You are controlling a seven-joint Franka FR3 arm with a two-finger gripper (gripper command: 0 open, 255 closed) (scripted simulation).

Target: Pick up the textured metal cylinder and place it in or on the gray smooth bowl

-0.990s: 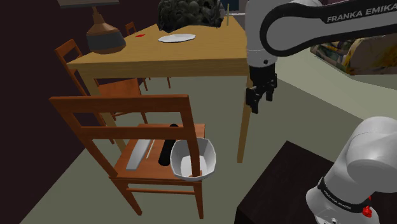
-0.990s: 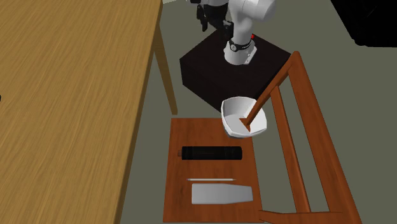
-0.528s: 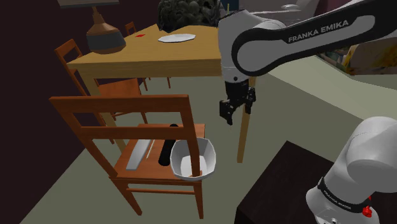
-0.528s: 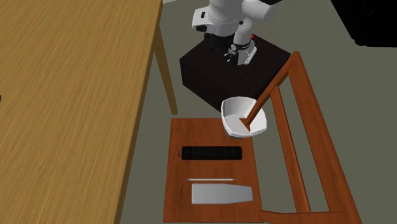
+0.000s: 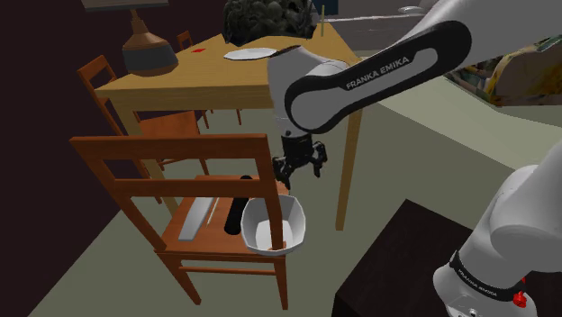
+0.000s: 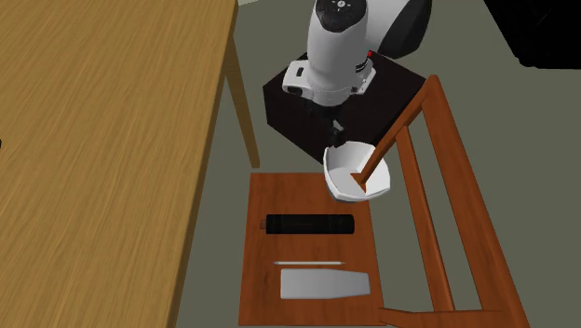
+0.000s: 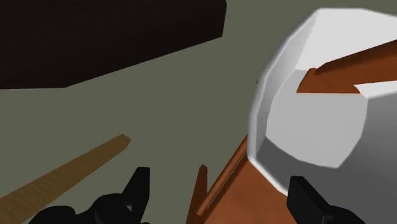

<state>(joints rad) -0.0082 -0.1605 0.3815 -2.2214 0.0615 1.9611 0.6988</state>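
Note:
A dark, almost black cylinder [image 5: 237,212] [image 6: 310,225] lies on its side on the wooden chair seat [image 6: 262,280]. A pale grey-white bowl [image 5: 273,230] [image 6: 343,165] [image 7: 318,121] stands at the seat's corner nearest the stand, a short way from the cylinder. My gripper [image 5: 298,175] [image 6: 333,136] [image 7: 219,191] hangs open above the bowl's rim, between the bowl and the stand. Nothing is between its fingers, and the bowl sits just past one fingertip [image 7: 304,196]. The cylinder is beyond the bowl from the gripper.
A flat grey slab [image 5: 194,219] [image 6: 324,283] and a thin white stick [image 6: 309,265] lie on the seat past the cylinder. The chair back [image 5: 171,144] [image 6: 438,186] rises beside the bowl. The wooden table [image 5: 225,83] [image 6: 93,140] and its leg [image 5: 345,180] stand close. The black stand [image 6: 377,102] is near the bowl.
The arm has swung toward the shoulder view's left and come down, from beside the table leg to over the bowl. The gripper stays open. Objects on the chair have not moved.

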